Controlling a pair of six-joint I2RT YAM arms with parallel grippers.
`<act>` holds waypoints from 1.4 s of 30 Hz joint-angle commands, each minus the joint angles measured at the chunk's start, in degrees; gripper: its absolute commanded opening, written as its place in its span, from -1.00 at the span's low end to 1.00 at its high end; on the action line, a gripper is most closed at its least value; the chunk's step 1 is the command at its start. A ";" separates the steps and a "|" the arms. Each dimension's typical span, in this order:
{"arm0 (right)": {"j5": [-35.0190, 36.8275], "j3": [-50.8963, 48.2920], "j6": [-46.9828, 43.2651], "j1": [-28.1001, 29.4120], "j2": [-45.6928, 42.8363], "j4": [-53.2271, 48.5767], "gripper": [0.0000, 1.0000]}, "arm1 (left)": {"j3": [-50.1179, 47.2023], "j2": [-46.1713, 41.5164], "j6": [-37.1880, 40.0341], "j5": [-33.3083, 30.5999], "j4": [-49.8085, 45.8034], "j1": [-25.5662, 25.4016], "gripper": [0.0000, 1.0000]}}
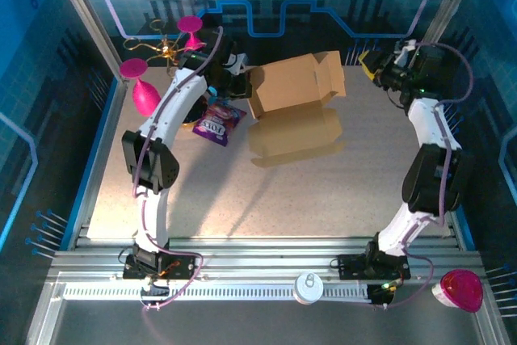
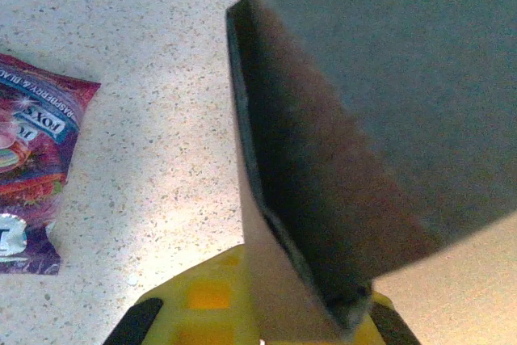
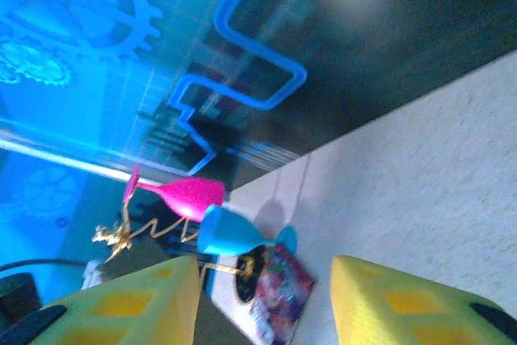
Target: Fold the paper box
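Paper box (image 1: pixel 299 82), plain brown cardboard and partly folded, is near the far edge of the bench (image 1: pixel 323 199), about midway across. Its left end is pinched between the yellow fingers (image 2: pixel 202 300) of the left claw (image 1: pixel 245 85). The right claw (image 1: pixel 373 64) hangs spread and empty toward the far right corner, apart from the box. A purple snack packet (image 1: pixel 216 123) lies near the box's left end on the pale speckled surface. Blue-lit panels wall the bench.

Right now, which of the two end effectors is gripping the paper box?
The left end effector: it is clamped on the paper box at the edge nearest the purple snack packet. The right end effector hangs open, apart from the box.
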 commanded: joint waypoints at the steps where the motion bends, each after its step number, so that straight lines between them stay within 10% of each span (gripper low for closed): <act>1: -13.89 2.30 2.10 1.82 2.40 8.86 -0.09 | 1.91 0.95 3.45 6.69 -1.17 1.36 -1.00; 18: -15.59 0.30 -10.09 8.15 0.61 -2.57 -0.09 | 0.17 1.49 3.05 10.99 0.72 2.54 -1.00; 25: -6.39 9.59 -29.99 11.24 0.82 -27.58 0.02 | -0.39 0.44 3.21 11.11 0.71 2.53 -1.00; 42: 23.92 18.41 -44.05 19.68 0.04 -42.36 0.05 | -0.81 -1.20 3.69 8.90 -0.25 0.96 -1.00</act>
